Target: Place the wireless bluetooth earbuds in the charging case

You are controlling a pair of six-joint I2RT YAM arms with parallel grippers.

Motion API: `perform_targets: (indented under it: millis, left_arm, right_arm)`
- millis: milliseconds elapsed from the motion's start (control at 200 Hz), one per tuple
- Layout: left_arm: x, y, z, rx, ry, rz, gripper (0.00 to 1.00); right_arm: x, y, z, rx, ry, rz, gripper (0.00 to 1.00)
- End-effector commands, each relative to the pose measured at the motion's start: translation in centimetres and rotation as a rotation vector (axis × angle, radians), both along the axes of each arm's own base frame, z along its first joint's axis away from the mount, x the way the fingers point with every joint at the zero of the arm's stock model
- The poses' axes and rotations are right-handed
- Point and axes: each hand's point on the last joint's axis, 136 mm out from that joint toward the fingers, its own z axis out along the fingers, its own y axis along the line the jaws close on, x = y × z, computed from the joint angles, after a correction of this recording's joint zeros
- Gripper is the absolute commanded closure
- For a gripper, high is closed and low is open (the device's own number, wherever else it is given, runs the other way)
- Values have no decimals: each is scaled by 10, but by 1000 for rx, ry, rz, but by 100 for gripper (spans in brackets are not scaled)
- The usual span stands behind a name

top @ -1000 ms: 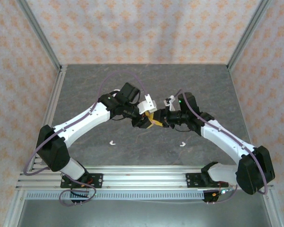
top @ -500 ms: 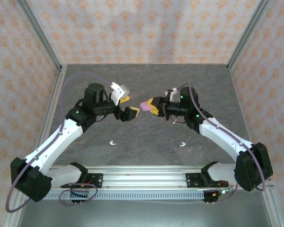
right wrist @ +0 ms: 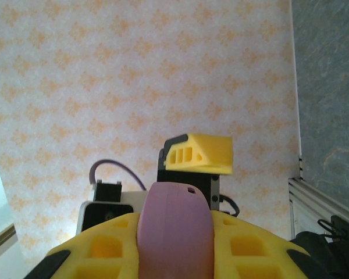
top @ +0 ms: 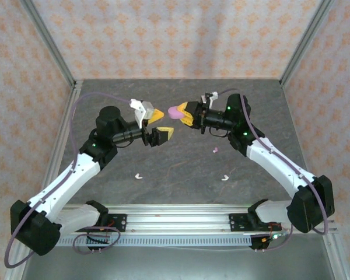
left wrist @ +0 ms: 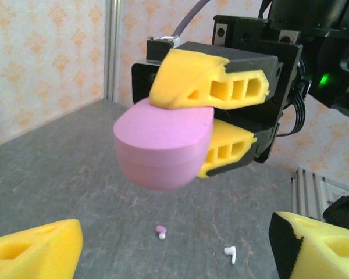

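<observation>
The charging case (left wrist: 157,151) is matte pink. The right gripper (left wrist: 180,132) and left gripper (top: 161,125) are yellow on black. The table (top: 181,169) is marbled grey, the walls (top: 163,35) cream with orange diamonds. At the case's 5 o'clock lie a pink earbud (left wrist: 161,232) and a white earbud (left wrist: 231,254).

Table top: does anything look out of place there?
Yes: a pink earbud and two white earbuds lie scattered on the table, while the right gripper holds the pink charging case aloft.
</observation>
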Motion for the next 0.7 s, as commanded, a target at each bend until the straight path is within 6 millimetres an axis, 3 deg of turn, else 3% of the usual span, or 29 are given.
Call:
perform_targets:
  millis: [0, 235, 560, 696]
  left_arm:
    - [-7, -10, 36, -76, -63, -92, 20]
    - [-6, -20, 47, -95, -61, -163, 28]
    - [-11, -31, 47, -77, -45, -231, 45]
    - [-12, -33, 46, -69, -43, -237, 43]
  right_arm:
    - [-22, -3, 29, 20, -64, 60, 91]
    - [-34, -6, 34, 9, -83, 89, 91]
    - [-38, -6, 39, 16, -85, 105, 91]
    - [-37, -6, 39, 19, -82, 104, 91]
